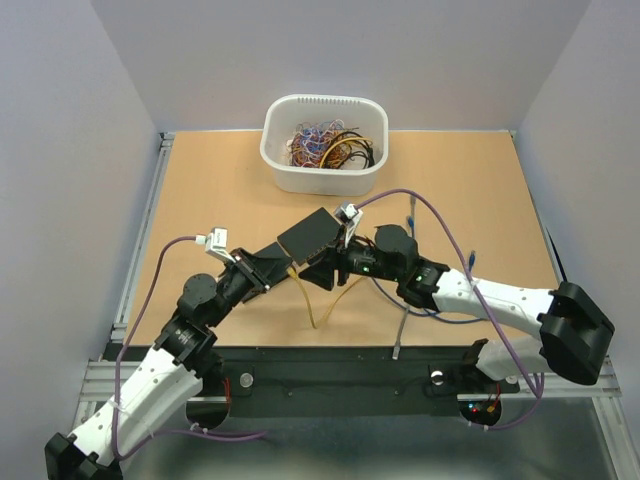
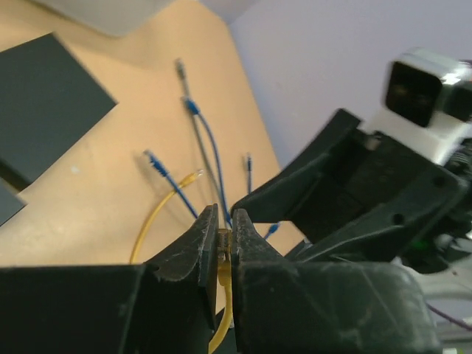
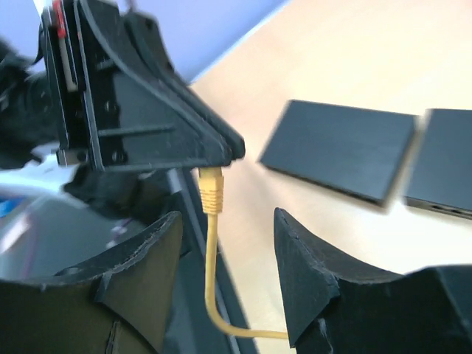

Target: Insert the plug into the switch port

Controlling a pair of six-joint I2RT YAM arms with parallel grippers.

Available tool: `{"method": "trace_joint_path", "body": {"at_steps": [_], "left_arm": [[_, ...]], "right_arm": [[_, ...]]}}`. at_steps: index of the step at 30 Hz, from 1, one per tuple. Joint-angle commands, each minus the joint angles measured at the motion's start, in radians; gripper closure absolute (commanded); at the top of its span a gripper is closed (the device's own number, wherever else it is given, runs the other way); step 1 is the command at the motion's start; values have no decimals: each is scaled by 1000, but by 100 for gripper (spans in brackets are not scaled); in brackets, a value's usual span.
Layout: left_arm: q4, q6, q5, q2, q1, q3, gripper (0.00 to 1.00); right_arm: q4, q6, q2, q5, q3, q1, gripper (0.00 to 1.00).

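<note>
My left gripper (image 2: 223, 221) is shut on a yellow plug (image 2: 224, 245), whose yellow cable (image 2: 221, 324) runs down out of the jaws. In the right wrist view the same plug (image 3: 211, 190) hangs from the left gripper's fingertips (image 3: 214, 144). My right gripper (image 3: 227, 217) stands open, and the cable (image 3: 212, 273) passes between its fingers untouched. The black switch (image 1: 312, 237) lies flat on the table just behind both grippers (image 1: 288, 265) (image 1: 322, 268), which meet tip to tip. Its ports are not visible.
A white basket (image 1: 325, 175) of tangled cables stands at the back centre. Loose blue cables (image 2: 210, 151) and the yellow cable's other plug (image 2: 193, 177) lie on the wooden table (image 1: 200, 190). A second black box (image 3: 450, 166) sits beside the switch (image 3: 339, 151).
</note>
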Motion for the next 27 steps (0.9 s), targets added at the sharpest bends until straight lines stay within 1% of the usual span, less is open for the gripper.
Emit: {"method": "trace_joint_path", "body": {"at_steps": [1, 4, 6, 7, 10, 17, 27], "left_arm": [[-121, -42, -103, 60, -3, 49, 100], [-121, -53, -114, 135, -3, 55, 100], [-121, -56, -117, 154, -3, 58, 100], [-119, -60, -118, 158, -3, 57, 100], [-116, -59, -124, 161, -3, 54, 100], [-125, -57, -135, 140, -3, 43, 100], [-142, -53, -138, 111, -3, 26, 100]], "right_arm": [[-198, -135, -31, 244, 59, 57, 42], [-207, -159, -26, 340, 68, 109, 44], [-221, -170, -8, 364, 83, 127, 44], [-234, -176, 23, 408, 95, 135, 46], [-259, -201, 90, 439, 143, 173, 48], [-260, -206, 195, 474, 207, 207, 50], [-230, -161, 187, 483, 201, 209, 52]]}}
